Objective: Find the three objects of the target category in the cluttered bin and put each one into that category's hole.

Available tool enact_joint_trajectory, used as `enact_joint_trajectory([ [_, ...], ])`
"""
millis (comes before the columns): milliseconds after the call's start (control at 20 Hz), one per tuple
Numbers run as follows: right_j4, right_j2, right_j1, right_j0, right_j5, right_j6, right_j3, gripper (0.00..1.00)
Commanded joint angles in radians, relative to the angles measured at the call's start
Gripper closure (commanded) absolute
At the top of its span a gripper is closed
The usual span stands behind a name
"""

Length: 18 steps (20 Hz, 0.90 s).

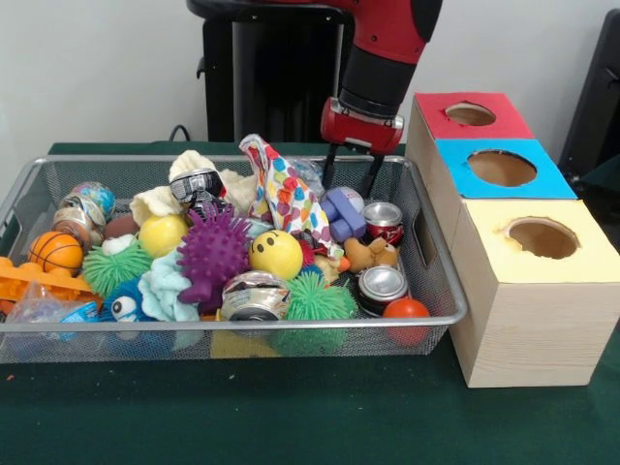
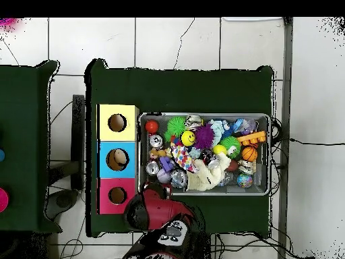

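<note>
Black two-fingered gripper (image 1: 351,172) hung spread, empty, over wire mesh bin (image 1: 441,291) back corner. Upright red-and-silver soda can (image 1: 384,222) stood just below, slightly toward three-hole wooden box (image 1: 523,291).

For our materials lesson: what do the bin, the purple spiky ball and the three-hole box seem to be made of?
Bin: metal wire mesh, see-through grid with a shiny rim.
Purple spiky ball: probably soft rubber, matte, with blunt moulded spikes.
Three-hole box: pale wood, grain visible, with red, blue and yellow tops, probably painted.
</note>
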Motion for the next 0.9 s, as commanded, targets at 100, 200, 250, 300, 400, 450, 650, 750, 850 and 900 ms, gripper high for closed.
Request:
enact_joint_trajectory([
  [100, 0.073, 0.073, -0.02, -0.038, 0.05, 0.159, -0.156, 0.0],
  [200, 0.076, 0.075, -0.023, -0.038, 0.051, 0.16, -0.157, 0.0],
  [250, 0.076, 0.075, -0.025, -0.039, 0.051, 0.159, -0.157, 0.0],
  [300, 0.075, 0.077, -0.03, -0.042, 0.056, 0.156, -0.16, 0.0],
  [400, 0.067, 0.087, -0.039, -0.052, 0.053, 0.154, -0.154, 0.0],
  [450, 0.063, 0.093, -0.047, -0.06, 0.055, 0.153, -0.15, 0.0],
  [650, 0.051, 0.111, -0.085, -0.083, 0.077, 0.145, -0.137, 0.0],
  [750, 0.052, 0.114, -0.112, -0.09, 0.108, 0.137, -0.136, 0.0],
  [850, 0.046, 0.122, -0.135, -0.104, 0.123, 0.131, -0.13, 0.0],
  [900, 0.048, 0.12, -0.146, -0.104, 0.135, 0.129, -0.132, 0.0],
])
